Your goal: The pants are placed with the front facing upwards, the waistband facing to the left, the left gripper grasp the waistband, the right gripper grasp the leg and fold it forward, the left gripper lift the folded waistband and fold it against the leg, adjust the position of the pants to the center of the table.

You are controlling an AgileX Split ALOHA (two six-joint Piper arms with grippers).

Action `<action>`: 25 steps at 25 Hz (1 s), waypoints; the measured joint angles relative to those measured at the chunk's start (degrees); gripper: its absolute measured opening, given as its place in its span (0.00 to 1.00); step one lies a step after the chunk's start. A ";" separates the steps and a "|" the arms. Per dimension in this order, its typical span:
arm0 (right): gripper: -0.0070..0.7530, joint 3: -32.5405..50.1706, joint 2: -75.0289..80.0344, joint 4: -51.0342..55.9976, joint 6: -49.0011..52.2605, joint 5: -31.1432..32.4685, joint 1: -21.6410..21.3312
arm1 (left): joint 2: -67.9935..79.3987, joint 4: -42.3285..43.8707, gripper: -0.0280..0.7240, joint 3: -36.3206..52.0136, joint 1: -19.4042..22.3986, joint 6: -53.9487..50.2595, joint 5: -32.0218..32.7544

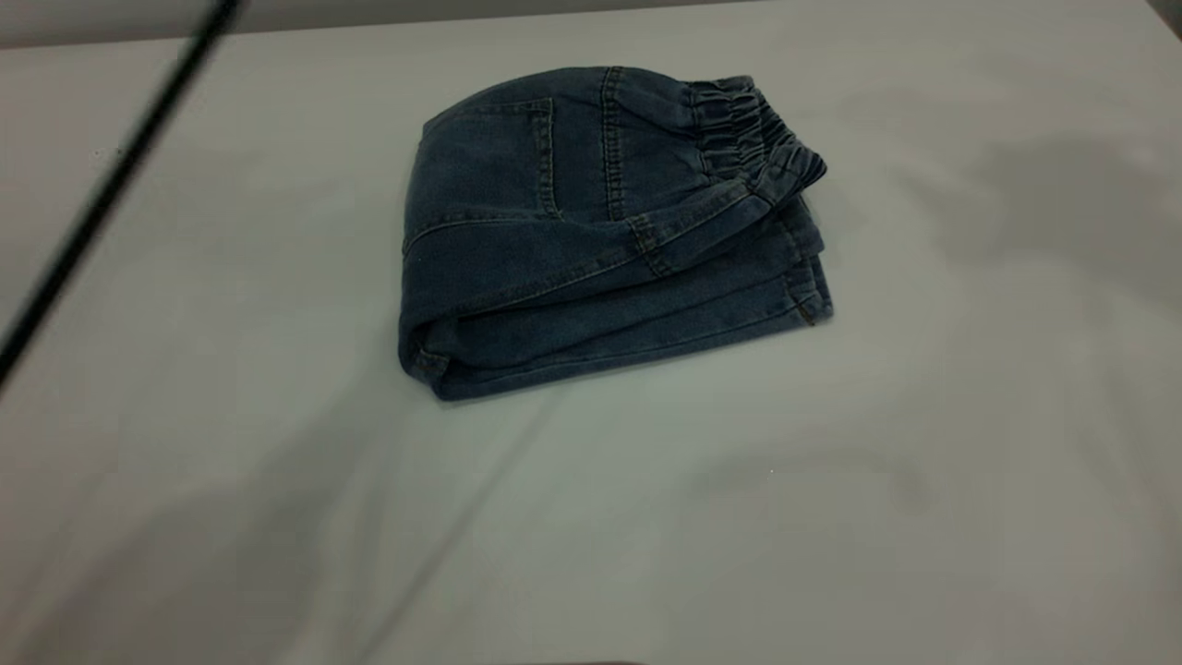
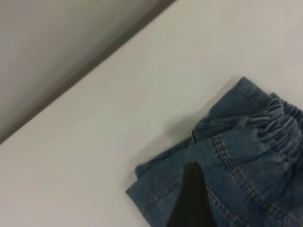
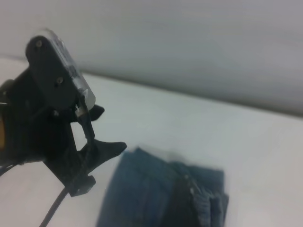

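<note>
The blue denim pants (image 1: 600, 231) lie folded in a thick bundle on the white table (image 1: 591, 517), a little behind its middle. The ruffled waistband (image 1: 748, 129) rests on top at the bundle's right end, over the leg hems. Neither gripper shows in the exterior view. In the right wrist view the left gripper (image 3: 110, 130) hangs in the air beside the pants (image 3: 142, 194), fingers apart and empty. One of its fingers (image 2: 191, 198) hovers beside the denim (image 2: 236, 189). My right gripper (image 3: 213, 220) is raised over the waistband (image 3: 208, 203), one blurred finger (image 3: 181, 203) showing, holding nothing.
A black cable (image 1: 111, 185) slants across the table's far left corner. The table's far edge (image 1: 554, 17) runs just behind the pants, with a grey wall beyond. Bare tabletop spreads in front of the bundle and to both sides.
</note>
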 joint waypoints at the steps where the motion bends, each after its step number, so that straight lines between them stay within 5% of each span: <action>1: 0.68 0.00 -2.03 0.15 0.48 0.05 0.00 | -2.23 0.00 0.73 2.03 0.00 -0.07 0.00; 6: 0.68 5.70 -13.60 1.40 1.52 0.05 0.00 | -14.09 0.13 0.73 16.27 0.00 -1.41 0.00; 25: 0.68 53.07 -63.00 -4.64 -1.26 0.51 0.00 | -64.35 -0.08 0.73 65.08 0.00 -6.92 0.00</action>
